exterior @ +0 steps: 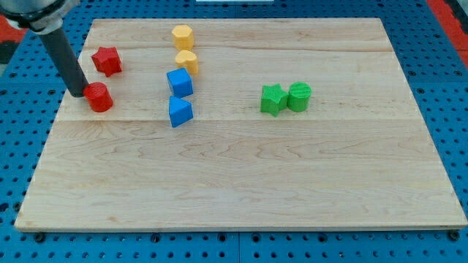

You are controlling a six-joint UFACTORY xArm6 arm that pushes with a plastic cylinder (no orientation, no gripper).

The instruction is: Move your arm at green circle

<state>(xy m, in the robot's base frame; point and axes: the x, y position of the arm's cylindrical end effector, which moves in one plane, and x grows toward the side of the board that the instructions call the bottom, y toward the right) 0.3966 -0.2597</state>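
The green circle block (299, 96) stands right of the board's middle, touching a green star block (273, 99) on its left. My tip (77, 93) is at the view's far left, just left of a red round block (99, 97) and touching or nearly touching it. The tip is far left of the green circle, with the blue and yellow blocks in between.
A red star block (107, 61) lies above the tip. A yellow hexagon block (182, 36) and a second yellow block (186, 62) stand at the top middle. A blue cube (179, 82) and a blue triangle-like block (179, 112) lie below them. The wooden board (241, 183) rests on a blue pegboard.
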